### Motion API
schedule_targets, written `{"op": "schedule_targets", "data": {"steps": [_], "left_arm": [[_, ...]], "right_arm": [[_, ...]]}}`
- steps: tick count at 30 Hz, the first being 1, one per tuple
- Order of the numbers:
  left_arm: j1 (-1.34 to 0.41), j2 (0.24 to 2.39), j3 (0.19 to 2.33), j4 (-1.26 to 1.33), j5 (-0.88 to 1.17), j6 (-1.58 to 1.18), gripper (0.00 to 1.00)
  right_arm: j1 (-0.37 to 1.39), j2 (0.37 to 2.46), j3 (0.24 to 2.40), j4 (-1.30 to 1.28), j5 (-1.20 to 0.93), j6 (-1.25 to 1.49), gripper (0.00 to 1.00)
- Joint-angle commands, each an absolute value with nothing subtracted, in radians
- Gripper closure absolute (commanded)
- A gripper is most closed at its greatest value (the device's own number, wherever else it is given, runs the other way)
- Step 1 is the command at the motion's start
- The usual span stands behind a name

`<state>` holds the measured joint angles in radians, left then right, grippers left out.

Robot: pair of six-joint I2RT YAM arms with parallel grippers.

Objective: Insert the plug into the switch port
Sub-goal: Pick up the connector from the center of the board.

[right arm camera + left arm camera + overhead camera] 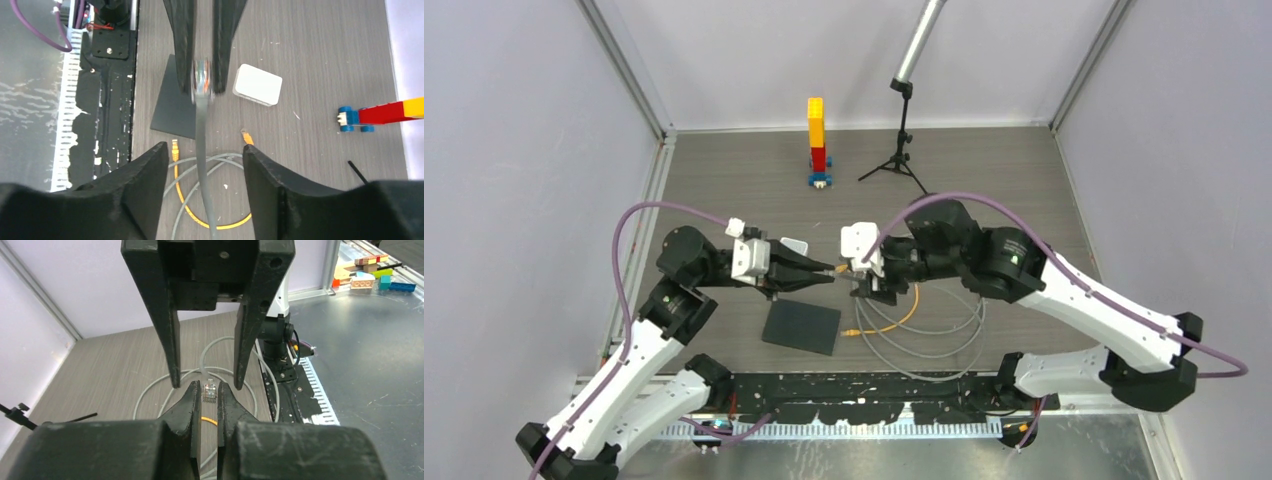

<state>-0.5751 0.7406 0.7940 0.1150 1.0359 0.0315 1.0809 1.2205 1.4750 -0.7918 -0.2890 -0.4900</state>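
Cables, nearest the arm bases: grey cable in loose loops and thin orange cable, both lying on the wood-grain tabletop.
Mat: flat dark grey square mat, beside the loops, below the left jaws.
Plug: small clear plastic plug on the grey cable's end, held in the air between the two arms.
Left jaws: closed tight on the plug's sides.
Right jaws: wide apart, straddling the grey cable behind the plug, touching nothing.
Switch: white rounded-corner plastic box, flat on the tabletop just beyond the left jaws, apart from the plug.
Switch port: opening not discernible in any view.
Far end: red-and-yellow brick tower and black tripod, well apart from the work.
Step in hand (judgement): plug is carried by the left jaws alone; insertion not yet begun.
Recommendation: draw the right jaws straight back without brushing the cable. Check that the plug sits square. Locate the port side of the box. Keep the cable slack. Steady the box before pushing.
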Motion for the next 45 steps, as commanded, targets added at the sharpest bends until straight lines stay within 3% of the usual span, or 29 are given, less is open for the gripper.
{"op": "schedule_targets", "data": {"steps": [1, 8, 17, 30, 41, 45], "left_arm": [[-0.579, 0.687, 0.774, 0.199, 1.004, -0.026, 1.00], [-0.579, 0.679, 0.749, 0.288, 0.995, -0.104, 1.00], [-0.579, 0.676, 0.742, 0.302, 0.999, -0.115, 1.00], [-0.579, 0.658, 0.735, 0.288, 0.978, -0.086, 1.00], [-0.580, 0.646, 0.737, 0.293, 0.974, -0.084, 1.00], [-0.580, 0.643, 0.737, 0.291, 0.974, -0.086, 1.00]], "right_arm": [[1.086, 1.091, 1.333, -0.548, -0.278, -0.448, 0.36], [1.086, 0.952, 1.038, -0.145, -0.242, -0.335, 0.35], [1.085, 0.928, 0.900, 0.202, -0.237, -0.243, 0.39], [1.086, 0.888, 0.871, 0.171, -0.258, -0.232, 0.61], [1.086, 0.880, 0.853, 0.159, -0.265, -0.226, 0.61], [1.085, 0.880, 0.849, 0.171, -0.274, -0.221, 0.72]]}}
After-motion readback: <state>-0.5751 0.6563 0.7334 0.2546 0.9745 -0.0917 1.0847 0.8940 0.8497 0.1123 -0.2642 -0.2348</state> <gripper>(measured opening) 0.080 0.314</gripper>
